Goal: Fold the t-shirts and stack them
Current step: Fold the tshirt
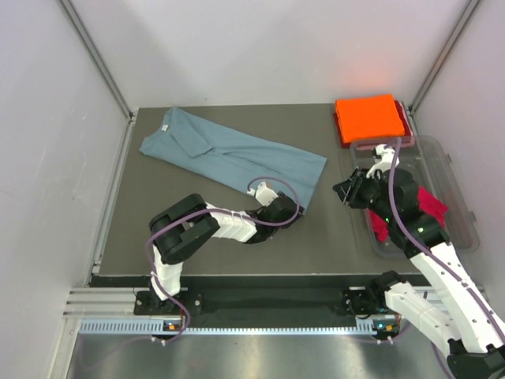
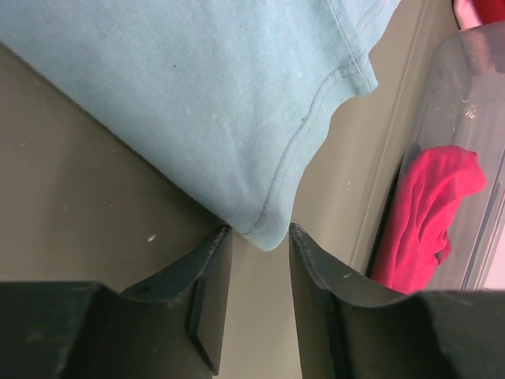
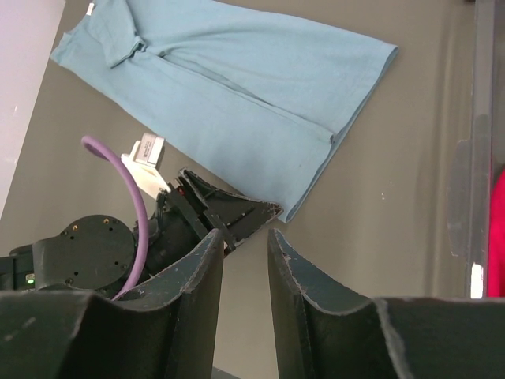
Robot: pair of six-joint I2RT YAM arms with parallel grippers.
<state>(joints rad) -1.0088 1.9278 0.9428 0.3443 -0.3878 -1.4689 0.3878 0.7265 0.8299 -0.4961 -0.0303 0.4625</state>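
Top view: grey-blue t-shirt [image 1: 237, 154] lies slantwise, its long axis running away and leftward from the left gripper [image 1: 298, 212] at its near hem corner; right gripper [image 1: 347, 192] is well apart. Left wrist: jaws narrowly parted, corner tip just between them, unclamped. Right wrist: jaws narrow, empty.

The left arm [image 1: 197, 225] is folded tight at the elbow and lies low, its forearm stretched out to its right. The left gripper [image 2: 259, 230] is tilted downward, jaws parted with a clear gap between the tips. The right arm [image 1: 430, 257] rises steeply with the wrist bent over. The right gripper [image 3: 245, 233] hangs raised, jaws narrowly apart, with the left one just ahead of its tips.
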